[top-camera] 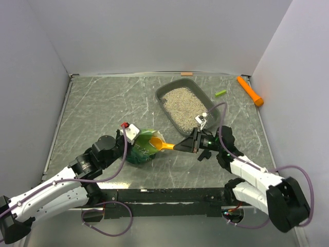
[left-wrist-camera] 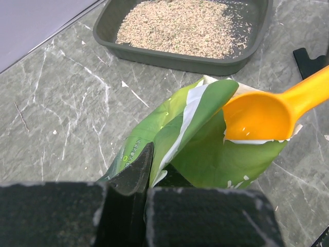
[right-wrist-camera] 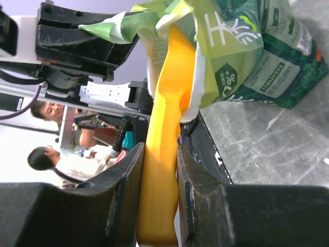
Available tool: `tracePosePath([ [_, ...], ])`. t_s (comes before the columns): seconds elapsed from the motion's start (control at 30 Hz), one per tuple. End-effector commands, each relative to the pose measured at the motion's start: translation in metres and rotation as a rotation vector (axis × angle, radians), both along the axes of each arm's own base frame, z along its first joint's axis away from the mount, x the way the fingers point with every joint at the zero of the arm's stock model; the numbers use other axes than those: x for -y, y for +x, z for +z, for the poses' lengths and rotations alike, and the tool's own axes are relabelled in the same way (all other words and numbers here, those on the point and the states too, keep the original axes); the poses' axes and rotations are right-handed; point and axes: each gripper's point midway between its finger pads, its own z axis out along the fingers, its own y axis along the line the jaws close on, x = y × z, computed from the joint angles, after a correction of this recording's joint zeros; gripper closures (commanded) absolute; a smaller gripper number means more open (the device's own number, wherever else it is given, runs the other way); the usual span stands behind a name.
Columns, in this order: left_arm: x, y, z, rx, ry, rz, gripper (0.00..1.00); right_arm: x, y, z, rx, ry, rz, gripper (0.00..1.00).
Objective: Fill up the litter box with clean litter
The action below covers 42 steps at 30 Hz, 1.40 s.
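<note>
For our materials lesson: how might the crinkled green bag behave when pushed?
Probably floppy: the crinkled green plastic bag creases where the left claw pinches its edge. It may tip, as its mouth sags around the orange-yellow plastic scoop.

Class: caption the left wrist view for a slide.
Left gripper holds the green bag by its edge; an orange scoop sits at its mouth, litter box beyond.

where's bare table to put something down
Bare table spans the far-left, between the left wall and the litter box. Crowded: near centre, where green bag and scoop meet; the far-right corner holds an orange tool and green piece.
</note>
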Motion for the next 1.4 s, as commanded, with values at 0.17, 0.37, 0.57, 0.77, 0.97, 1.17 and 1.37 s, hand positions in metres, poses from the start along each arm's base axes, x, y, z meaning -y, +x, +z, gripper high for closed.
tracePosePath([
  [0.17, 0.001, 0.001, 0.005, -0.004, -0.018, 0.010, 0.99, 0.025, -0.021, 0.011, 0.088, 0.015, 0.000, 1.00],
  [0.37, 0.004, -0.004, 0.016, 0.032, -0.061, -0.030, 0.99, 0.037, -0.022, -0.005, 0.055, -0.005, -0.050, 1.00],
  [0.57, 0.008, -0.011, 0.025, 0.064, -0.098, -0.072, 0.99, 0.044, -0.027, -0.017, 0.008, 0.001, -0.088, 1.00],
  [0.77, 0.008, -0.012, 0.023, 0.059, -0.090, -0.074, 0.99, 0.049, -0.034, -0.026, -0.074, 0.043, -0.126, 1.00],
  [0.97, 0.008, -0.011, 0.024, 0.061, -0.090, -0.067, 0.99, 0.054, -0.038, -0.027, -0.132, 0.068, -0.181, 1.00],
  [1.17, 0.006, -0.010, 0.024, 0.060, -0.090, -0.054, 0.99, 0.057, -0.044, -0.024, -0.170, 0.074, -0.203, 1.00],
  [1.37, 0.000, -0.005, 0.026, 0.066, -0.086, -0.010, 0.99, 0.060, -0.045, -0.019, -0.187, 0.068, -0.232, 1.00],
])
